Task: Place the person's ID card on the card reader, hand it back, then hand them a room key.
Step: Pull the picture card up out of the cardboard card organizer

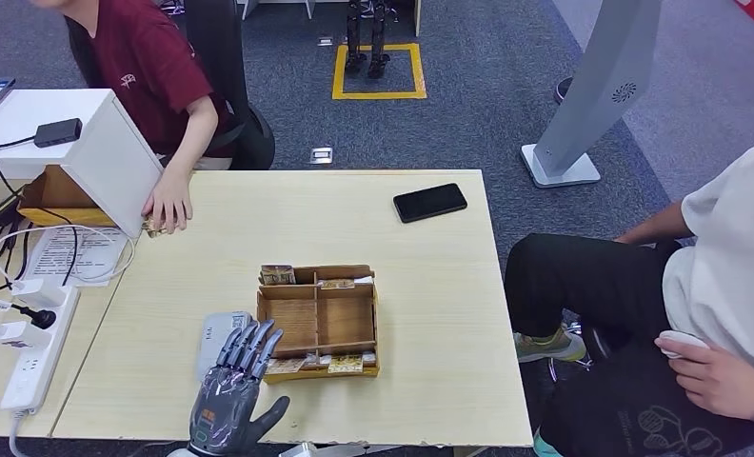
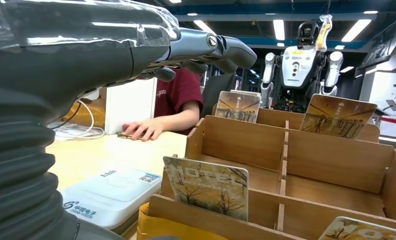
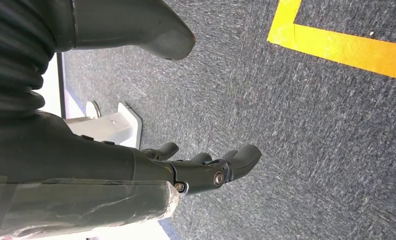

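My left hand (image 1: 235,386) hovers at the table's near edge with fingers spread and nothing in it, over the near end of the grey-white card reader (image 1: 212,340). Its fingers (image 2: 206,47) stretch above the reader (image 2: 111,192) in the left wrist view. Just right of the reader stands a wooden key box (image 1: 318,319) with hotel key cards (image 2: 207,186) upright in its slots. A person in a maroon shirt (image 1: 149,67) at the far left rests a hand (image 1: 168,205) on a small card-like thing on the table. My right hand (image 3: 206,167) hangs open over carpet.
A black phone (image 1: 429,202) lies at the table's far right. A white box (image 1: 88,143), cables and a power strip (image 1: 35,357) crowd the left side. A second person (image 1: 697,286) sits to the right. Another robot (image 2: 306,55) stands beyond the table.
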